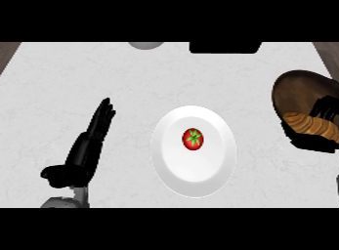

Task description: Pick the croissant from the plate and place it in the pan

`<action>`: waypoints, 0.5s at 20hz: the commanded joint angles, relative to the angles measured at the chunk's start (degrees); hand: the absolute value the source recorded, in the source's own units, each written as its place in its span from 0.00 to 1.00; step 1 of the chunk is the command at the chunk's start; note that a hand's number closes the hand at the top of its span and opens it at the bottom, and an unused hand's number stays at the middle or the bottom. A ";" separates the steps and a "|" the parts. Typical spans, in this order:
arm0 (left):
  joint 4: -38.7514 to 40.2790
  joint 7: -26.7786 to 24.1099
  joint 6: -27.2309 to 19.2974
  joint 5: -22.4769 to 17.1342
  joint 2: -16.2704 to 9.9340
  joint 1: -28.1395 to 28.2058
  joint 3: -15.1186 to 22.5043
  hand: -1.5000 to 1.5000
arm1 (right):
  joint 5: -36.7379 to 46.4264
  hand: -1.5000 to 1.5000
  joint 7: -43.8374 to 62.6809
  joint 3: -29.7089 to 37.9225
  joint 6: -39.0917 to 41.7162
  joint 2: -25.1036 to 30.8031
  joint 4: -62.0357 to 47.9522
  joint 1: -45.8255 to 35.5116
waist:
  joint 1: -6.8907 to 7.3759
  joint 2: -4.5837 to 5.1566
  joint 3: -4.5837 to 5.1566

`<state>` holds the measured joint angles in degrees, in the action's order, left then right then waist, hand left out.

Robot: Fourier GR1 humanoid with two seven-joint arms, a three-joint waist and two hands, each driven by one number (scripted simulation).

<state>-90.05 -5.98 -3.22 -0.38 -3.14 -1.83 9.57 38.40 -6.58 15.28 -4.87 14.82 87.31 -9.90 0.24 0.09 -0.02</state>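
Observation:
The golden-brown croissant [312, 125] is seen against the near part of the dark brown pan [299, 88] at the right edge of the view. My right hand [332, 110] is over the pan, its black fingers curled against the croissant's upper side. Whether they still pinch it I cannot make out. A white plate [173, 161] sits in the middle of the counter with a red tomato [193, 139] on it. My left hand [93, 141] rests open to the left of the plate, fingers straight and pointing away.
A black object [224, 47] sits at the counter's far edge, and a grey rounded object [146, 45] shows to its left. Wooden floor borders the pale counter at both upper corners.

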 commanded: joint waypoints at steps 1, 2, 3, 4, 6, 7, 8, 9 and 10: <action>-2.37 -0.06 -1.04 1.70 1.04 2.60 2.24 0.50 | 2.98 1.00 -7.91 5.03 -8.57 4.02 -10.99 -2.80 | 0.72 0.14 -0.07; -3.52 2.05 2.71 -1.99 -2.70 0.33 -1.70 0.50 | 3.87 1.00 -8.54 4.48 -11.08 3.29 -16.42 -7.65 | 1.17 0.24 -0.07; -0.56 -2.51 2.29 -1.76 -1.02 2.88 -1.05 0.50 | 2.90 1.00 -10.79 5.63 -13.62 2.94 -18.42 -8.06 | 0.85 0.21 -0.04; -0.13 -0.27 0.83 0.27 0.59 0.60 1.16 0.50 | 2.08 1.00 -13.73 8.00 -15.62 4.72 -23.35 -9.72 | 0.99 0.39 -0.10; 1.19 0.60 1.09 -0.92 0.48 -2.14 -0.59 0.50 | -2.86 1.00 -17.39 12.36 -17.39 5.74 -29.99 -13.08 | 1.15 0.60 -0.17; 0.81 -0.27 0.43 -0.10 0.38 -0.84 -0.66 0.50 | -4.74 1.00 -15.71 12.33 -14.19 7.35 -29.95 -16.78 | 0.77 0.23 -0.07; 0.85 -0.54 0.90 0.40 0.10 -0.73 -0.08 0.50 | -4.37 1.00 -19.85 12.98 -18.02 6.89 -36.71 -18.60 | 1.21 0.40 -0.11; 1.11 0.02 1.38 -0.19 -0.16 -1.64 -0.69 0.50 | -3.75 1.00 -20.45 13.17 -20.04 6.80 -41.08 -21.24 | 1.44 0.48 -0.11; -1.38 3.11 0.78 -0.41 0.35 -2.94 -0.20 0.50 | -5.33 1.00 -22.52 15.51 -18.90 9.89 -44.45 -22.53 | 2.24 0.78 -0.23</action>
<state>-89.92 -5.61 -2.26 -0.66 -3.10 -2.86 9.24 35.74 -23.36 26.45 -20.76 21.20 55.59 -25.70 1.51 0.54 -0.14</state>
